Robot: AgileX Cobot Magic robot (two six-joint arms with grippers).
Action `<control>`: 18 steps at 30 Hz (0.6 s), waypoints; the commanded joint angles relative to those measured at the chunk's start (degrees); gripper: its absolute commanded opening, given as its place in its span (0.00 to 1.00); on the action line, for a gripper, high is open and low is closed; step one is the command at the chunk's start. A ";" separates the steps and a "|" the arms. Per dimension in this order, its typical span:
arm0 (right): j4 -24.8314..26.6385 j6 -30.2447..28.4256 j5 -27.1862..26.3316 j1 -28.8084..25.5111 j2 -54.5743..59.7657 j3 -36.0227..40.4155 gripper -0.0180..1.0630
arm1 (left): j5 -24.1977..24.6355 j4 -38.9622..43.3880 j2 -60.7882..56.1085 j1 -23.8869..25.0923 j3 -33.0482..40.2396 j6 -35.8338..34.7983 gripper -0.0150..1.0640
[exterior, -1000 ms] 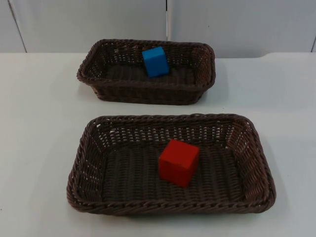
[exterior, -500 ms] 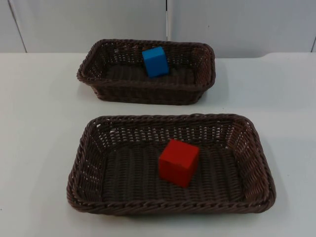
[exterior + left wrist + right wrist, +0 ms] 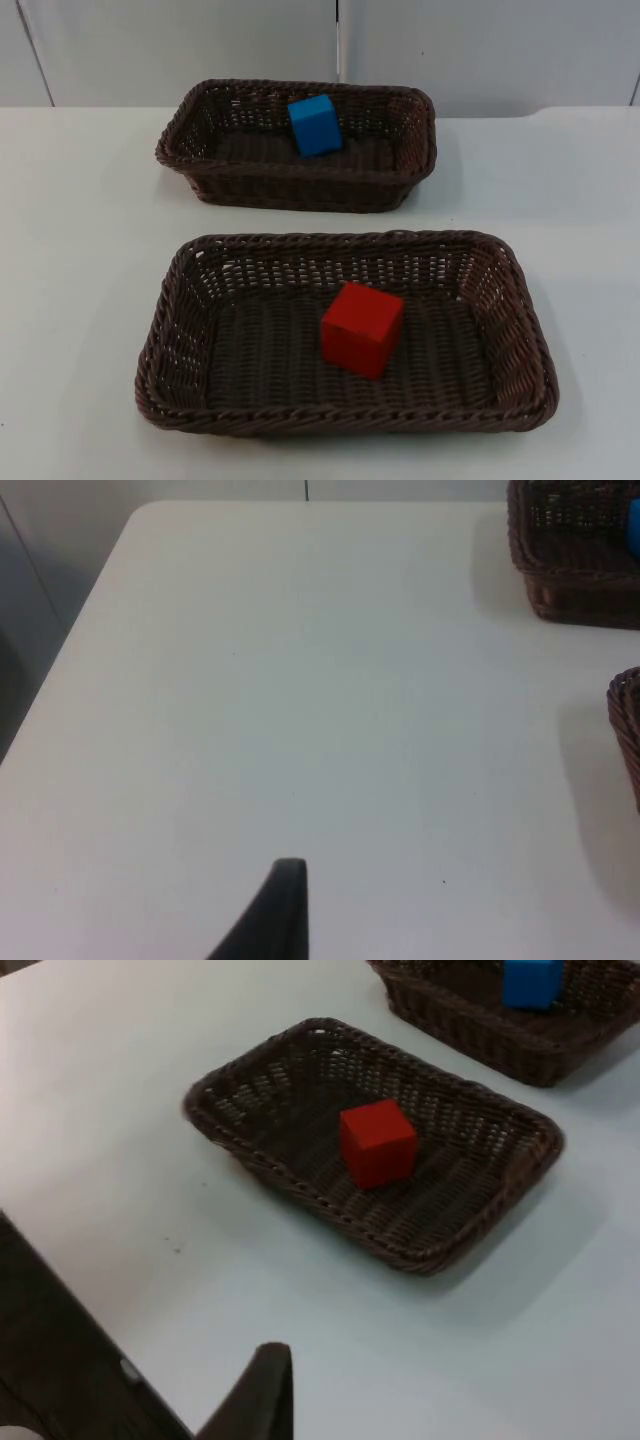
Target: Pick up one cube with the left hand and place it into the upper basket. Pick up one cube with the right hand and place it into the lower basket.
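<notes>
A blue cube (image 3: 315, 124) lies inside the upper wicker basket (image 3: 290, 178), close to its back wall. In the lower wicker basket (image 3: 340, 415) a red cube (image 3: 362, 328) rests on the floor, right of the middle. The right wrist view has the red cube (image 3: 377, 1142) in the lower basket (image 3: 330, 1210) and the blue cube (image 3: 531, 980) in the upper basket (image 3: 480, 1035). My right gripper (image 3: 265, 1390) hangs over bare table well short of the lower basket. My left gripper (image 3: 285, 910) waits over bare table, with a corner of the upper basket (image 3: 570, 570) far off to its side.
The white table (image 3: 80, 250) runs back to the grey partition wall (image 3: 180, 50). The table's straight edge (image 3: 60, 680) lies off to the left of the left gripper, and another table edge (image 3: 60, 1290) with dark floor beyond it lies near the right gripper.
</notes>
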 commanded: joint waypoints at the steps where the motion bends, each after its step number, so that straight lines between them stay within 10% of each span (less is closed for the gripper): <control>1: 0.11 0.10 -0.24 -2.14 -0.11 0.37 0.99 | 0.18 -0.67 -0.26 0.31 0.28 0.00 0.99; 18: 0.11 0.10 -0.24 -22.72 -0.11 0.37 0.99 | 0.18 -0.67 -0.26 0.31 0.28 0.00 0.99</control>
